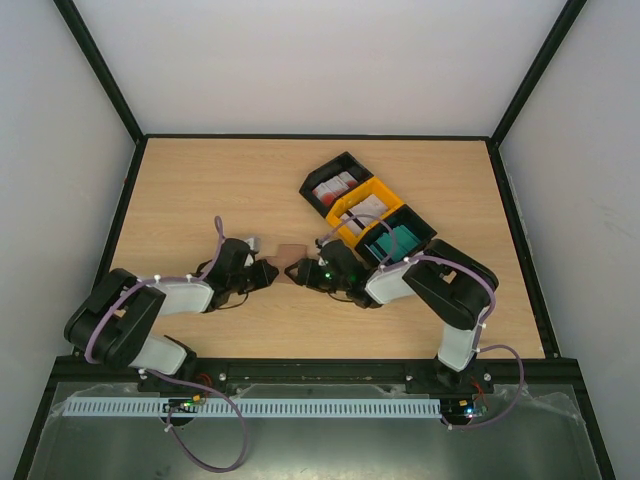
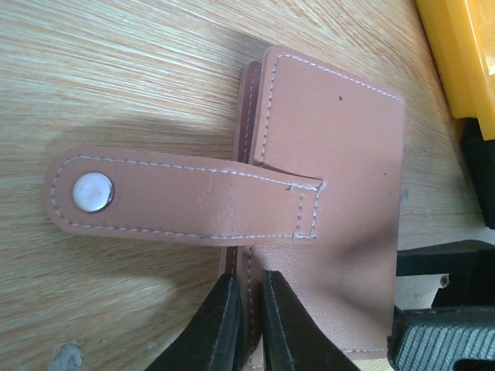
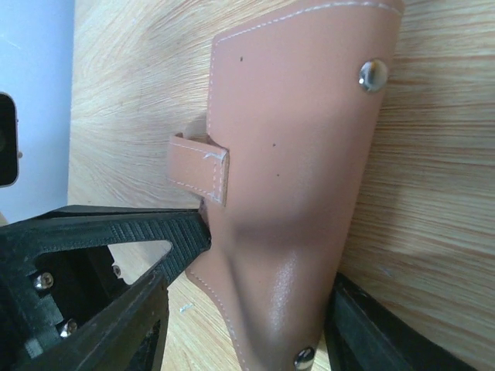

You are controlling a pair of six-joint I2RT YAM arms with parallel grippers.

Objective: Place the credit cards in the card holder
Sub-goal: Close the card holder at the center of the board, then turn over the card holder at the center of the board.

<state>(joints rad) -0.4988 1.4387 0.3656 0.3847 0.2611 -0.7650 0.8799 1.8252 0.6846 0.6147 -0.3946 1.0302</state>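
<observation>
The reddish-brown card holder [image 1: 290,254] lies on the table between both grippers. In the left wrist view my left gripper [image 2: 249,309] is shut on the edge of the card holder's [image 2: 332,154] cover, while its strap with the round snap [image 2: 93,192] lies unfastened on the wood. My right gripper [image 3: 271,267] is open around the card holder [image 3: 294,139] across its width, one finger by each side edge, and the leather bulges between them. Credit cards sit in the trays: red-and-white ones [image 1: 335,188], whitish ones [image 1: 368,208], teal ones [image 1: 400,238].
A row of three trays, black [image 1: 318,172], yellow [image 1: 345,215] and black [image 1: 425,232], stands just behind the right gripper. The yellow tray's corner [image 2: 464,54] shows close to the card holder. Black frame rails border the table.
</observation>
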